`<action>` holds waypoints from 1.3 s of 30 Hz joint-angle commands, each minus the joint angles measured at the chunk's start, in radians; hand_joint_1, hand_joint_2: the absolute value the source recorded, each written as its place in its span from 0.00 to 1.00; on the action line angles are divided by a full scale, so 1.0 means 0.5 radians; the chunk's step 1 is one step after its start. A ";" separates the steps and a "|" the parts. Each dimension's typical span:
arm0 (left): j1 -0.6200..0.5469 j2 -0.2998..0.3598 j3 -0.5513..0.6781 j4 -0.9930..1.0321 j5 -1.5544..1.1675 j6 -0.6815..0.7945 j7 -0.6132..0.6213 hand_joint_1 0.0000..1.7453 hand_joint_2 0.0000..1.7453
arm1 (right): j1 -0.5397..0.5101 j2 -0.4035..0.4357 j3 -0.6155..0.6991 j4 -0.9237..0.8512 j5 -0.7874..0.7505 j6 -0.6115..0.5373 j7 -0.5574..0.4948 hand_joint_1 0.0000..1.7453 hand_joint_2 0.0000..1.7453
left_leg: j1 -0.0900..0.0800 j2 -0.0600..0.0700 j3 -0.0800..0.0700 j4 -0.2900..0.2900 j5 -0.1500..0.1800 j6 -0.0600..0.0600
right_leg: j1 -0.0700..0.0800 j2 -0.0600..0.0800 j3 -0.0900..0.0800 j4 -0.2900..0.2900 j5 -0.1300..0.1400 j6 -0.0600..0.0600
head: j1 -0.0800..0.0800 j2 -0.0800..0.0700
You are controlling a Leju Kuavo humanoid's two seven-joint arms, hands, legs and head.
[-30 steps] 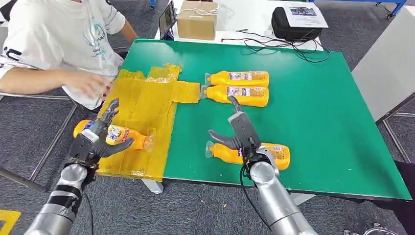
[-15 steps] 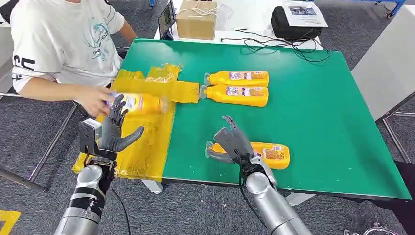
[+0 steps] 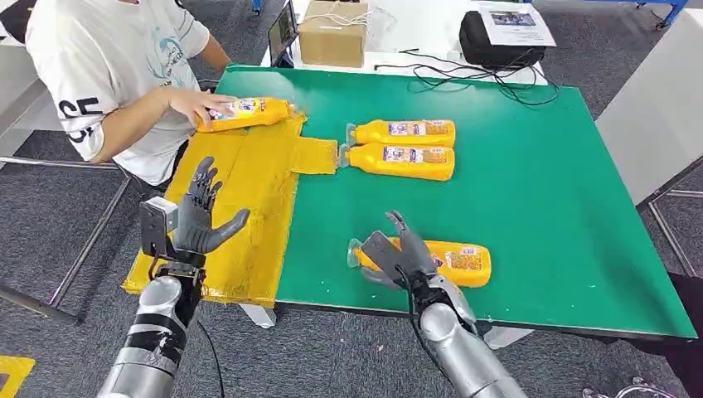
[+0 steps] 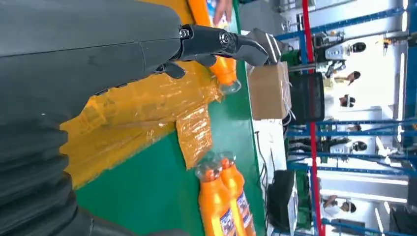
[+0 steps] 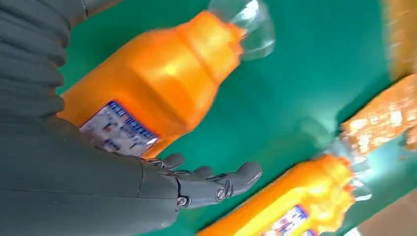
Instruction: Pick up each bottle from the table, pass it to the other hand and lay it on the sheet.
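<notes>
My left hand [image 3: 197, 217] is open, fingers spread, raised over the near left part of the yellow sheet [image 3: 257, 182]. A person's hand [image 3: 192, 104] holds an orange bottle [image 3: 249, 112] lying at the sheet's far end; the left wrist view shows that bottle [image 4: 221, 64] past my left hand [image 4: 98, 44]. My right hand [image 3: 396, 257] is open and hovers over the cap end of the nearest orange bottle [image 3: 460, 264], which lies on the green table [image 3: 547, 199]. In the right wrist view this bottle [image 5: 162, 83] lies beside my outstretched fingers [image 5: 216, 184]. Two more bottles [image 3: 404, 133] [image 3: 402, 162] lie side by side farther back.
The person [image 3: 116, 58] sits at the table's far left corner. Behind the green table stand a cardboard box [image 3: 334, 33], a black bag [image 3: 497, 41] and loose cables [image 3: 472, 75]. The table's right half is bare green. The sheet overhangs the table's left edge.
My left hand was near the bottle on the sheet and stayed open. The person took that bottle and moved it to the sheet's far end. My right hand sank toward the nearest bottle.
</notes>
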 commanded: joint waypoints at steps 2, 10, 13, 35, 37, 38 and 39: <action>-0.023 0.027 0.061 0.113 0.024 -0.002 0.014 0.00 1.00 | 0.038 -0.146 0.052 -0.172 0.351 -0.128 0.176 0.00 1.00 | 0.001 0.000 0.011 0.000 -0.006 -0.003 | 0.001 0.000 0.011 0.001 -0.006 -0.004 | 0.001 0.000; -0.034 0.046 0.084 0.102 0.023 -0.041 0.033 0.00 1.00 | -0.064 -0.145 0.058 0.072 0.626 -0.138 0.309 0.00 1.00 | 0.002 0.002 0.011 0.000 -0.006 -0.003 | 0.002 0.002 0.011 0.000 -0.005 -0.004 | 0.000 0.000; -0.025 0.045 0.084 0.092 0.015 -0.036 0.036 0.00 1.00 | -0.079 -0.147 0.055 0.113 0.634 -0.101 0.314 0.00 1.00 | 0.002 0.002 0.012 0.000 -0.006 -0.003 | 0.002 0.003 0.011 0.001 -0.005 -0.004 | 0.000 0.000; 0.042 0.051 0.118 0.021 0.030 -0.118 0.023 0.00 1.00 | -0.306 -0.221 0.208 0.569 0.858 0.094 0.460 0.00 1.00 | 0.002 0.001 0.015 -0.001 -0.006 -0.003 | 0.003 0.001 0.016 -0.002 -0.005 -0.004 | 0.000 0.000; 0.056 0.055 0.127 -0.001 0.038 -0.122 0.024 0.00 1.00 | -0.301 -0.230 0.199 0.527 0.857 0.104 0.459 0.00 1.00 | 0.001 0.000 0.010 -0.001 -0.002 -0.002 | 0.001 0.001 0.011 -0.001 -0.002 -0.003 | 0.000 0.000; 0.061 0.054 0.128 -0.008 0.039 -0.122 0.024 0.00 1.00 | -0.297 -0.235 0.194 0.511 0.856 0.109 0.459 0.00 1.00 | 0.001 0.001 0.010 -0.001 -0.002 -0.001 | 0.001 0.001 0.011 -0.002 -0.002 -0.003 | 0.000 0.000; 0.063 0.057 0.130 -0.010 0.041 -0.125 0.026 0.00 1.00 | -0.298 -0.239 0.192 0.502 0.858 0.112 0.459 0.00 1.00 | 0.001 0.000 0.012 -0.001 -0.003 -0.002 | 0.002 0.001 0.013 -0.001 -0.003 -0.003 | 0.000 0.000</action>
